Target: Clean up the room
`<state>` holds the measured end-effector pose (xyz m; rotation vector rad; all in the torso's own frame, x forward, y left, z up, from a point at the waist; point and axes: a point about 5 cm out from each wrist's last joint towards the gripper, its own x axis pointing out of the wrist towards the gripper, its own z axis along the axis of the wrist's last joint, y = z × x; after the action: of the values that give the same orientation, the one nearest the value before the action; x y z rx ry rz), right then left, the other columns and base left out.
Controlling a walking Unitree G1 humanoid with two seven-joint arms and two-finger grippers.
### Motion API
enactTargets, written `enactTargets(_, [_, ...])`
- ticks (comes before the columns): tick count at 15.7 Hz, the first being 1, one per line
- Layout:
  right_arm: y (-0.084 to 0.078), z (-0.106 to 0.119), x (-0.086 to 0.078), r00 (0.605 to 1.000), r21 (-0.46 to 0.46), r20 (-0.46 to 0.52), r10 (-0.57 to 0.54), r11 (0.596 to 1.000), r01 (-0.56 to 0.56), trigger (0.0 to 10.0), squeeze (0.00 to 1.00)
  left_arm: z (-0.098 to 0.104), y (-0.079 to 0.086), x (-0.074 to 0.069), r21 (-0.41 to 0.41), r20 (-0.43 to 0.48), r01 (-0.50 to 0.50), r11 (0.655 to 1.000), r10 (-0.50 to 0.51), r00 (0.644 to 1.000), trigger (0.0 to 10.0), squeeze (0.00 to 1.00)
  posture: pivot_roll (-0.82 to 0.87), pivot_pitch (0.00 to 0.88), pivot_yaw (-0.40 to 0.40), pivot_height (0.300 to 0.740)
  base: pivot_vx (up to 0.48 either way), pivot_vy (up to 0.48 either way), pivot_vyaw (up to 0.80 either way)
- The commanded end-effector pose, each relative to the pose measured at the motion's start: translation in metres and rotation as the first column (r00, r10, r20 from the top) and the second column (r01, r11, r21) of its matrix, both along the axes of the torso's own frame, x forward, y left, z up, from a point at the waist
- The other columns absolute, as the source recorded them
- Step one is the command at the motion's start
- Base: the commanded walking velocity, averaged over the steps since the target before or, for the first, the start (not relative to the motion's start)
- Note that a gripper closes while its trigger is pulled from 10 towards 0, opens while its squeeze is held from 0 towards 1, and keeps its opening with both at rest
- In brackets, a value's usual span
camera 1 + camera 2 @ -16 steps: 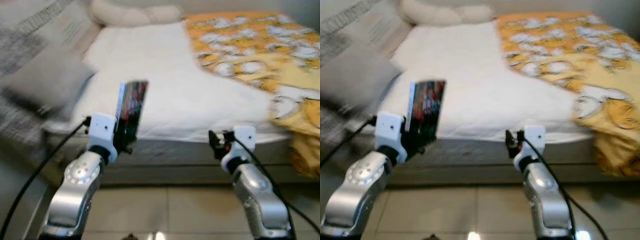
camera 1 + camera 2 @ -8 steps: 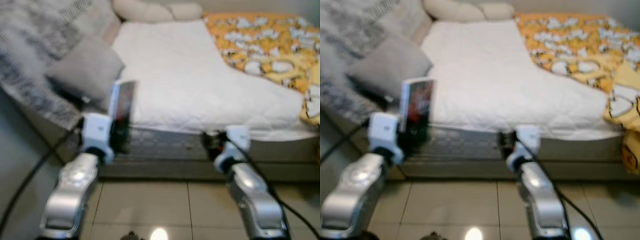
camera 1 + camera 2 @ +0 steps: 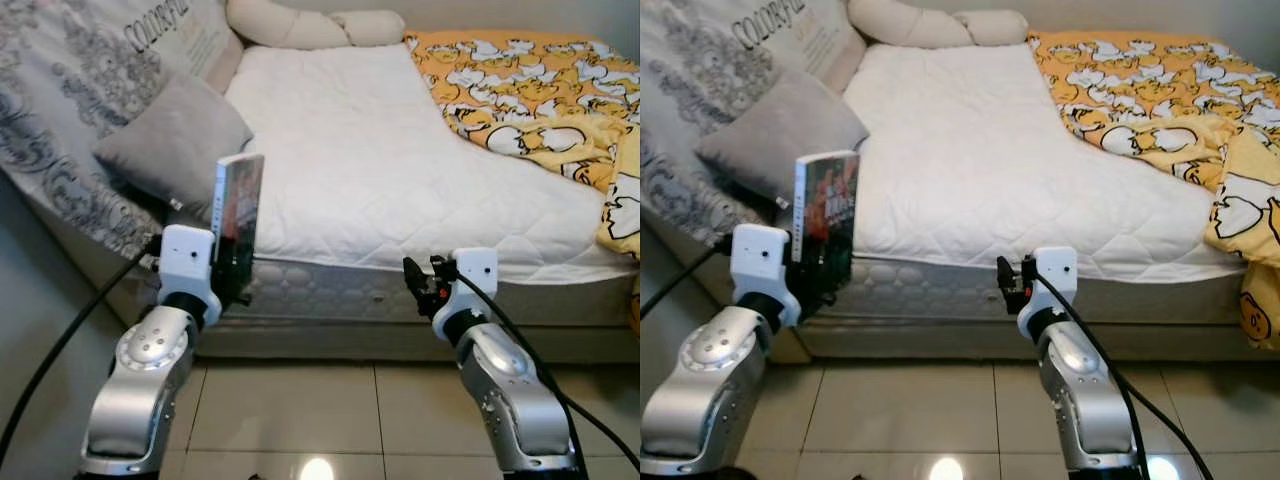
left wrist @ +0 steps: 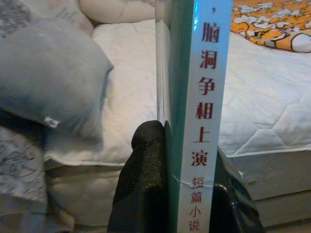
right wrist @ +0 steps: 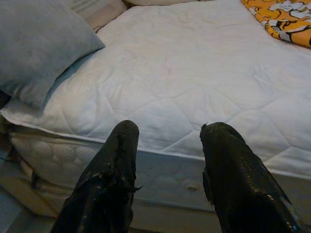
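Note:
My left gripper (image 3: pixel 232 268) is shut on a book (image 3: pixel 238 208) that stands upright, held in front of the bed's near left corner. In the left wrist view the book's white spine (image 4: pixel 206 111) with red lettering rises between the two black fingers (image 4: pixel 146 184). My right gripper (image 3: pixel 418 285) hangs open and empty just short of the mattress edge, its fingers (image 5: pixel 114 170) apart over the white sheet. The bed (image 3: pixel 370 170) has a white quilted mattress.
A grey pillow (image 3: pixel 175 140) leans at the bed's left side against a patterned grey cushion (image 3: pixel 70 100). An orange and yellow duck-print blanket (image 3: pixel 530 90) covers the right side. Cream pillows (image 3: pixel 300 25) lie at the head. Tiled floor (image 3: pixel 330 420) lies below me.
The camera has swung and steadied, so the bed now sits more to the right and sharp. The book stays in my left gripper; both arms hold the same pose.

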<state>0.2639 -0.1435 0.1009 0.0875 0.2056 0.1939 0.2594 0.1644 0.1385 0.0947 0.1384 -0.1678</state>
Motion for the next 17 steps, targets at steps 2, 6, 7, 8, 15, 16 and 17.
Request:
enactTargets(2, [0.0045, 0.0039, 0.0045, 0.999, -0.046, 0.021, 0.037, 0.998, -0.036, 10.0, 0.00, 0.0081, -0.0014, 0.0032, 0.000, 0.040, 0.007, 1.000, -0.007, 0.999, 10.0, 0.00, 0.04, 0.000, 0.026, 0.740, 0.360, 0.000, 0.00])
enactTargets(6, [0.0049, 0.0046, 0.0081, 0.999, -0.011, 0.024, 0.025, 1.000, -0.025, 10.0, 0.00, 0.0078, -0.0026, 0.0051, 0.000, 0.046, 0.007, 1.000, -0.007, 0.999, 10.0, 0.00, 0.05, 0.000, 0.013, 0.740, 0.363, 0.000, 0.54])
enactTargets(7, [0.0045, 0.0041, 0.0088, 0.999, -0.008, 0.023, 0.028, 1.000, -0.028, 10.0, 0.00, 0.0075, -0.0021, 0.0048, 0.001, 0.047, 0.007, 1.000, -0.007, 0.999, 10.0, 0.00, 0.05, 0.000, 0.008, 0.740, 0.360, 0.000, 0.00])
enactTargets(8, [0.0047, 0.0039, 0.0090, 0.999, -0.014, 0.024, 0.033, 0.999, -0.033, 10.0, 0.00, 0.0074, -0.0018, 0.0047, 0.001, 0.048, 0.006, 1.000, -0.006, 0.999, 10.0, 0.00, 0.05, 0.000, 0.007, 0.740, 0.360, 0.000, 0.00])
enactTargets(15, [0.0083, 0.0015, 0.0112, 0.998, -0.025, 0.024, 0.060, 0.998, -0.059, 10.0, 0.00, 0.0069, -0.0013, 0.0055, 0.002, 0.059, 0.011, 1.000, -0.011, 0.998, 10.0, 0.00, 0.06, 0.000, -0.002, 0.740, 0.361, 0.000, 0.00])
enactTargets(16, [0.0083, 0.0014, 0.0111, 0.998, -0.024, 0.024, 0.062, 0.998, -0.061, 10.0, 0.00, 0.0070, -0.0013, 0.0055, 0.003, 0.060, 0.011, 1.000, -0.011, 0.998, 10.0, 0.00, 0.06, 0.000, -0.002, 0.740, 0.360, 0.000, 0.00])
enactTargets(17, [0.0083, 0.0012, 0.0114, 0.998, -0.022, 0.024, 0.065, 0.998, -0.064, 10.0, 0.00, 0.0078, -0.0005, 0.0060, 0.005, 0.063, 0.011, 1.000, -0.011, 0.998, 10.0, 0.00, 0.06, 0.000, -0.002, 0.740, 0.364, 0.000, 0.00])
